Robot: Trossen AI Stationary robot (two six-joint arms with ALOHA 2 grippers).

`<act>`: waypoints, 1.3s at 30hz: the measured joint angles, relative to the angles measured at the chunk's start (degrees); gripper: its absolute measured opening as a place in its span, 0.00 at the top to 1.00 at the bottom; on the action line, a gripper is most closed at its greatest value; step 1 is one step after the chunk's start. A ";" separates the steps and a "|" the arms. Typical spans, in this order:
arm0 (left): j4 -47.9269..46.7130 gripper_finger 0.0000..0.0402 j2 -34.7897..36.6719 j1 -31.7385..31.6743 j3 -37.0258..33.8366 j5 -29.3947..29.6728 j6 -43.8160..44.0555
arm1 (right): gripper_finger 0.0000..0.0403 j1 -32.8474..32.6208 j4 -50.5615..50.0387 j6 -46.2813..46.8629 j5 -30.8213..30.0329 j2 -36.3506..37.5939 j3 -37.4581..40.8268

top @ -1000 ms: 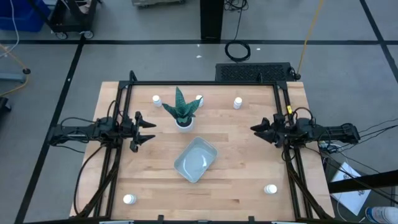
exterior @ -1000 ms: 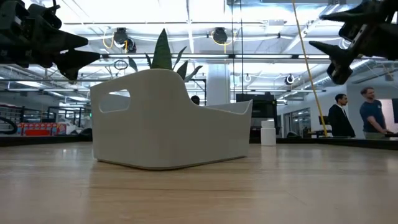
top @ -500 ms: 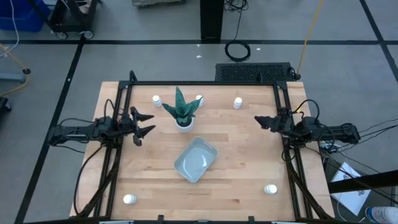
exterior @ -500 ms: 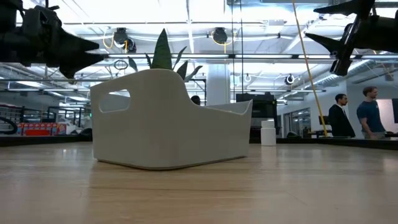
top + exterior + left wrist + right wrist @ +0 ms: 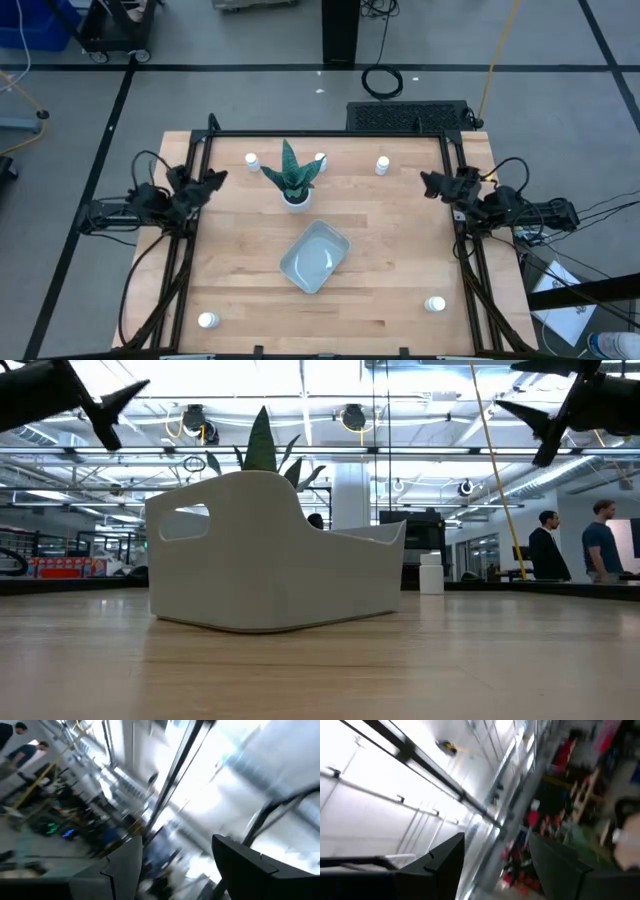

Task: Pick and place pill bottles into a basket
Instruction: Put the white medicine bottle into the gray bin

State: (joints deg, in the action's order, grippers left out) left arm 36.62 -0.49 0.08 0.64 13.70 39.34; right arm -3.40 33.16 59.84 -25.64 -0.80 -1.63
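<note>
Five white pill bottles stand upright on their bases on the wooden table: three along the far side, one near right and one near left. The pale blue-grey basket sits at the table's middle and also shows in the low view. My left gripper is open and empty at the left edge, raised and tipped up. My right gripper is open and empty at the right edge, also raised.
A potted plant in a white pot stands just beyond the basket, between two far bottles. A black frame runs along the table's far edge and sides. People stand in the room beyond the table.
Both grippers have drawn back from the table's middle: the left toward the left and far edges, the right toward the right and far edges. Both have risen and tipped upward. Bottles and basket have stayed put.
</note>
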 joint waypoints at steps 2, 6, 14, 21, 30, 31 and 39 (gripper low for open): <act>3.55 0.39 0.00 0.00 0.00 1.01 5.57 | 0.47 0.00 -1.47 -3.28 -0.63 -0.29 -1.79; 4.92 0.39 0.01 0.00 0.00 1.39 13.23 | 0.47 0.00 -7.43 -8.22 -1.51 -4.99 -7.53; 7.28 0.39 0.01 0.01 -0.02 7.51 21.36 | 0.47 1.42 -19.52 -13.70 -0.59 -21.42 -21.52; 5.23 0.39 0.02 0.04 -0.02 5.45 14.21 | 0.47 7.68 -34.62 -17.17 4.20 -32.81 -34.09; -2.21 0.39 0.01 0.00 -0.02 0.52 10.61 | 0.47 20.88 -56.12 -18.81 20.41 -47.09 -47.49; -3.57 0.39 0.02 0.00 -0.02 -1.04 9.01 | 0.47 22.58 -58.54 -18.93 22.19 -48.82 -48.61; -16.55 0.39 0.02 0.04 -0.02 -9.58 2.08 | 0.47 33.58 -71.00 -26.54 28.83 -62.61 -57.18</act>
State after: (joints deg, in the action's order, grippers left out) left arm 20.07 -0.47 0.12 0.62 4.12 41.42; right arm 30.18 -37.84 33.30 3.20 -63.41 -58.82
